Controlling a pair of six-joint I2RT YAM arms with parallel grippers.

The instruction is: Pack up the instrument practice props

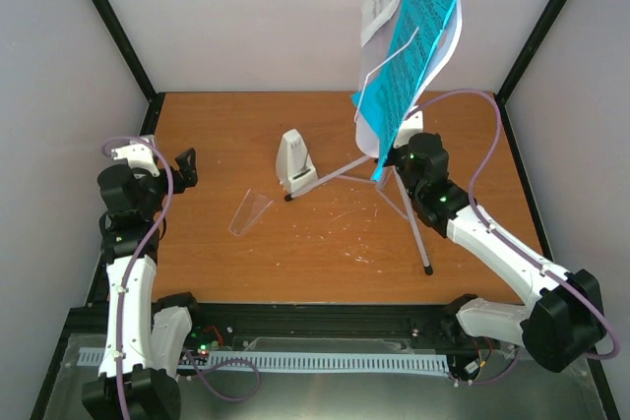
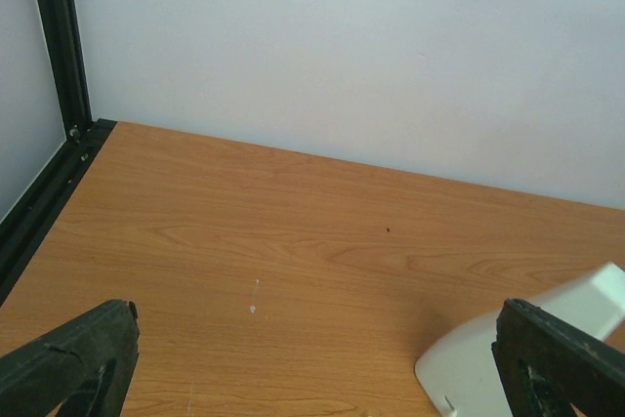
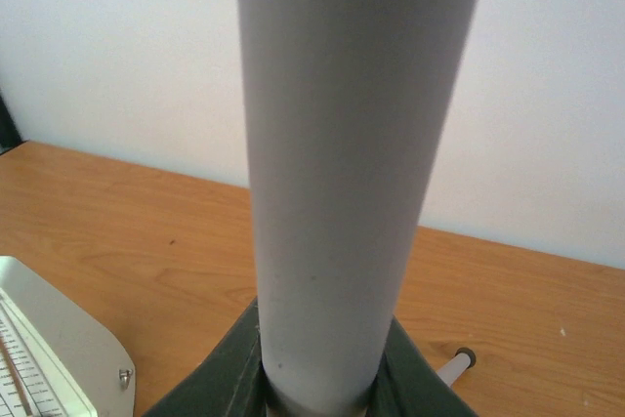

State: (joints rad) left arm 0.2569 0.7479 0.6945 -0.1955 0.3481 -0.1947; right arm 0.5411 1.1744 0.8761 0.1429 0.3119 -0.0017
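The white perforated music stand on thin tripod legs (image 3: pixel 356 163) is clenched by its pole in the right gripper (image 1: pixel 392 158), with its bright blue and white sheet-music pages (image 1: pixel 413 36) cut off overhead. The small white pyramid-shaped metronome (image 1: pixel 293 162) sits left of those jaws. Its clear cover (image 1: pixel 249 213) lies apart from it. The left gripper (image 1: pixel 185 166) gapes empty.

My left arm (image 1: pixel 130 287) and right arm (image 1: pixel 497 248) looked alike: white links between bulky black joint housings, with a lilac cable (image 1: pixel 162 199) looping along each. Small green lights (image 1: pixel 411 156) glowed on the right arm's joints. My left tool (image 1: pixel 185 166) was black.
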